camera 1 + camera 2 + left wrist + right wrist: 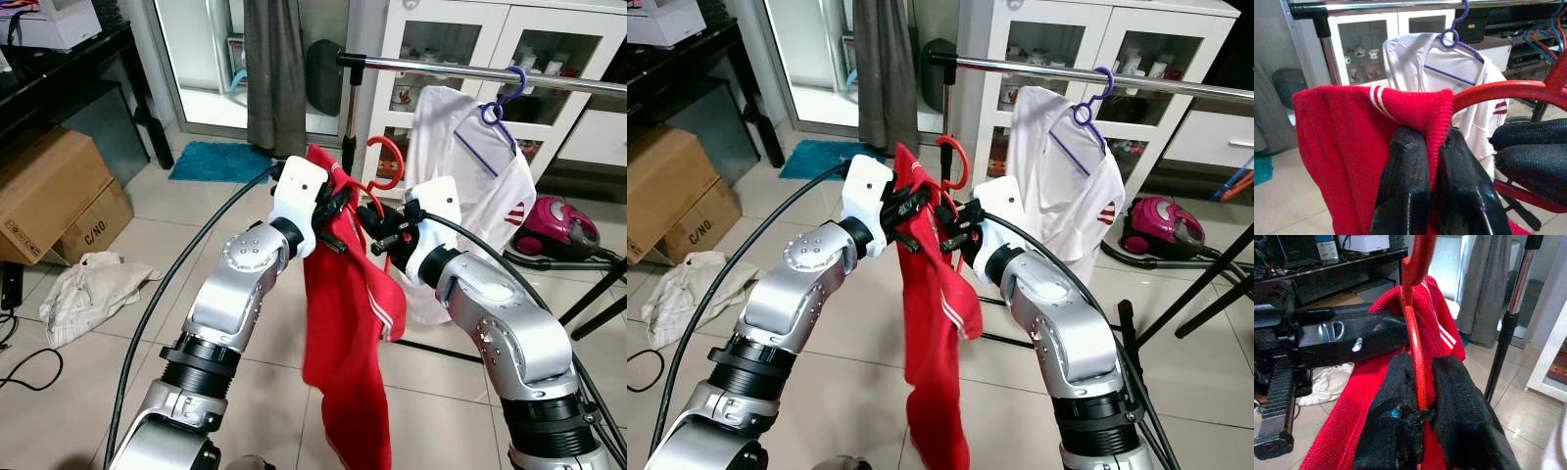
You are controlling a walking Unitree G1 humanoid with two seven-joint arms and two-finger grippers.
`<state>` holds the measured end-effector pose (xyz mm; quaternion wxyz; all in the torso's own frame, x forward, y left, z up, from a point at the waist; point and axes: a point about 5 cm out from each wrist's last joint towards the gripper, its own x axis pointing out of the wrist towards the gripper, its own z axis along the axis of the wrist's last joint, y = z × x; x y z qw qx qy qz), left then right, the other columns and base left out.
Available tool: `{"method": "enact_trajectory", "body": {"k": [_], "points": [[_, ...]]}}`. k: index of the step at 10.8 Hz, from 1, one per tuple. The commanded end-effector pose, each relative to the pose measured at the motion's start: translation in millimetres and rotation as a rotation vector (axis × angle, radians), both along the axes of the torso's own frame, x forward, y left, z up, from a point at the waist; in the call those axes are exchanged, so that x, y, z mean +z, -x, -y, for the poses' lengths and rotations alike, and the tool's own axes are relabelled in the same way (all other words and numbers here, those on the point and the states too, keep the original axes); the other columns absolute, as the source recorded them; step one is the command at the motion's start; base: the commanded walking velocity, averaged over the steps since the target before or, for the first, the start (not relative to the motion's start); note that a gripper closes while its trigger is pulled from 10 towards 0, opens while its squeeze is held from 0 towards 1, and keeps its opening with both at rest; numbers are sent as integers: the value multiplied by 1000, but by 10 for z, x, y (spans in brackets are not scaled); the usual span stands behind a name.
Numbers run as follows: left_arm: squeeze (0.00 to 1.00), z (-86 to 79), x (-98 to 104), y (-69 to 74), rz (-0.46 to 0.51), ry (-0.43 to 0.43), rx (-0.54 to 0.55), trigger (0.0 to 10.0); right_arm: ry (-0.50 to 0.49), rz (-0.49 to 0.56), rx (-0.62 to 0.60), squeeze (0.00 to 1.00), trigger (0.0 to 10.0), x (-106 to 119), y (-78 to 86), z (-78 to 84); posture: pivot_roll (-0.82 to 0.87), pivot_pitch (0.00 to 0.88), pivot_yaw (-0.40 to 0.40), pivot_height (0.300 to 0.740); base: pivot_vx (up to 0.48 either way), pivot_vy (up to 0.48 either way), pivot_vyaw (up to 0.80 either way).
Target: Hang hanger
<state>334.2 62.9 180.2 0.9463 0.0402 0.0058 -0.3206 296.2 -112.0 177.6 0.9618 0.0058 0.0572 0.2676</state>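
Note:
A red hanger (390,157) carries a red garment (348,323) with white stripes, held up in front of me, below and left of the metal rail (470,70). My left gripper (338,211) is shut on the red garment's knitted edge (1420,110). Just to its right, my right gripper (377,225) is shut on the hanger's thin red bar (1415,347). The hanger's hook stands upright, apart from the rail. A white shirt (470,157) hangs on the rail from a purple hanger (505,93).
Cardboard boxes (49,196) and a crumpled cloth (88,289) lie on the floor at the left. A pink vacuum cleaner (554,225) and the rack's black legs (598,294) are at the right. A white cabinet (460,39) stands behind the rail.

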Motion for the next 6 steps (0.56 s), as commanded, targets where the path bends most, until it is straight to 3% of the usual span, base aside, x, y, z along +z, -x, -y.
{"method": "enact_trajectory", "body": {"k": [1,2,3,5,6], "points": [[0,-56,181,-41,66,40,4,0,22,-15,-149,0,0,-3,-54,306,57,0,31,740,0,0,0],[0,-58,184,-57,70,42,21,9216,25,-13,-155,0,0,5,-44,321,55,0,32,740,0,0,0],[0,-70,191,-83,69,53,46,10000,29,-12,-158,0,0,10,-34,328,50,0,31,740,0,0,0],[0,-70,207,-86,68,83,47,10000,32,-11,-158,0,0,6,-25,325,53,0,28,740,0,0,0],[1000,-71,219,-81,65,101,40,10000,33,-11,-158,0,0,5,-22,320,55,0,27,740,0,0,0]]}}
